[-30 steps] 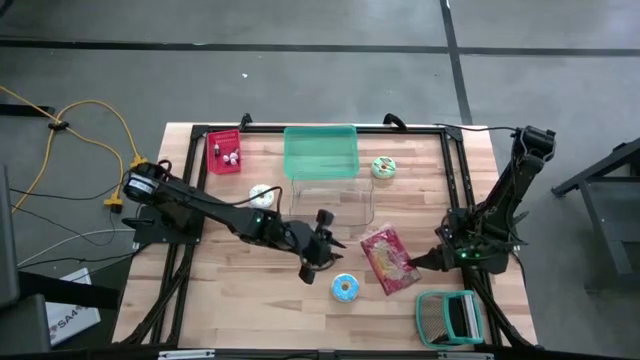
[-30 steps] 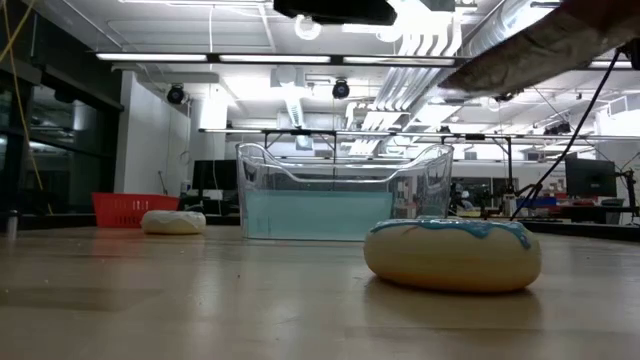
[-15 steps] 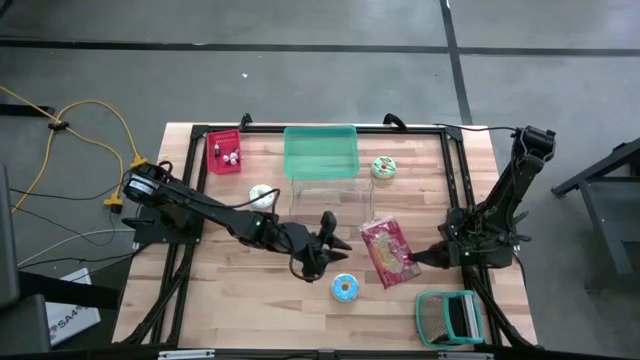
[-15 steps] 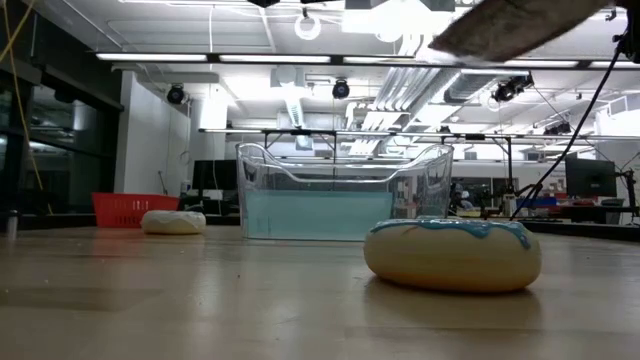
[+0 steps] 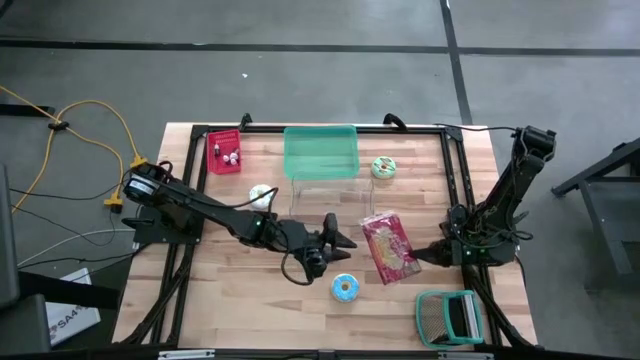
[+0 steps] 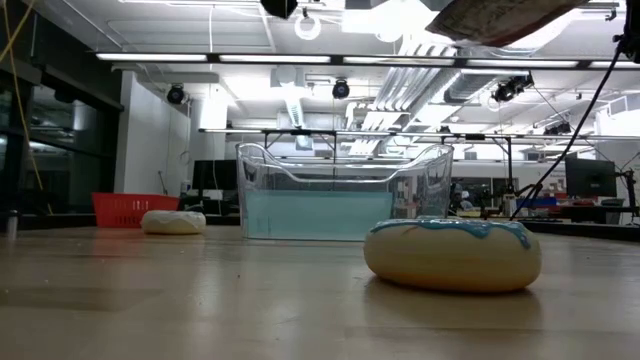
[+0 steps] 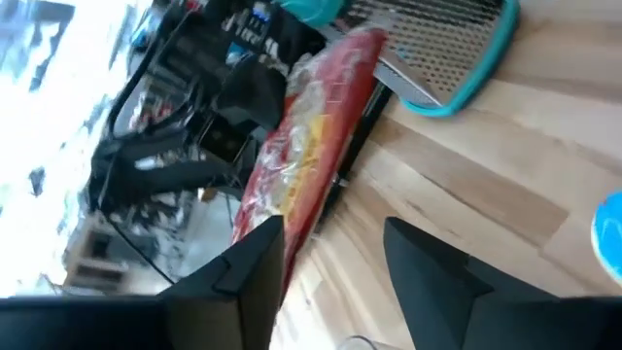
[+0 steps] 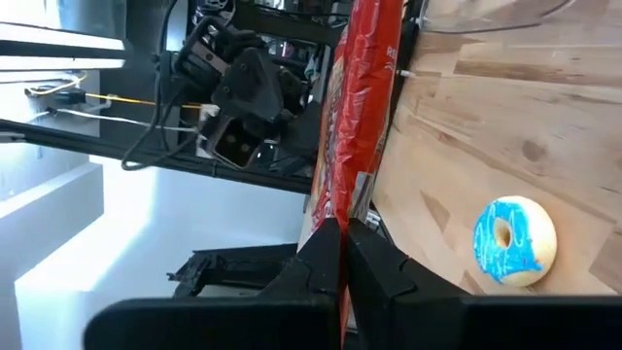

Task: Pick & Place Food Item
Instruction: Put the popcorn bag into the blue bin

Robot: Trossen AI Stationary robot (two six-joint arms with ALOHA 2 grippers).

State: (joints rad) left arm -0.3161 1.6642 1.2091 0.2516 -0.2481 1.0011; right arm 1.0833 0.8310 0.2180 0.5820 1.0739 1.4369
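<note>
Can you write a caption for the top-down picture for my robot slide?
Right gripper lifts a red crinkly snack bag while the left gripper waits open beside it.

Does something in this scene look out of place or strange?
Yes: the red snack bag is not on the table. The right pincer is shut on one edge, so the bag hangs in the air, tilted, near the clear bin. The left pincer is open, close beside it. Nothing looks spilled or damaged.
</note>
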